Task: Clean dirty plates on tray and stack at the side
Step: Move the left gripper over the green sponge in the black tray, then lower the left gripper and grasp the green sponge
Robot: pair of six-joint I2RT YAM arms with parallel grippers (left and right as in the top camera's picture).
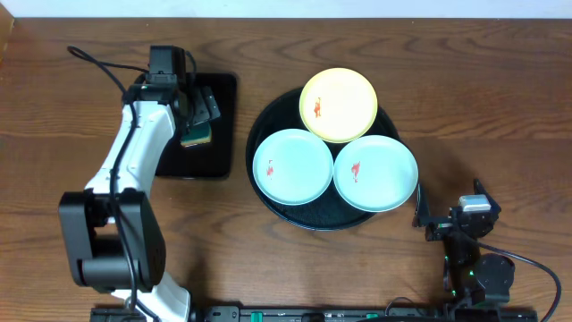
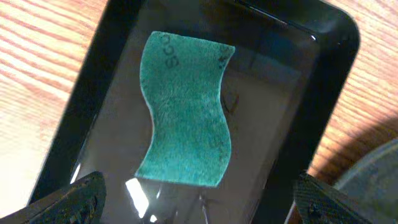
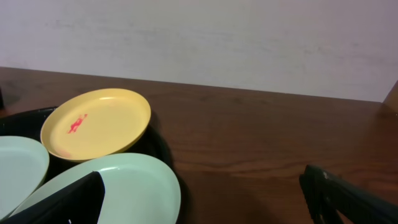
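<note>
Left wrist: sponge seen just ahead of left gripper, jaws spread wide, empty; long axis set across closing line. Right gripper likewise wide.

Table: brown with darker wood grain, paler and orange-toned in the left wrist view. Round tray: glossy black. Yellow plate: plain yellow with a red-orange smear. Left mint plate and right mint plate: pale green, each with a small red-orange smear. Small tray: black with white glints. Sponge: teal-green, speckled, with darker printed letters near its edges. Left arm: white with black joints. Right arm: black. Wall: pale grey
</note>
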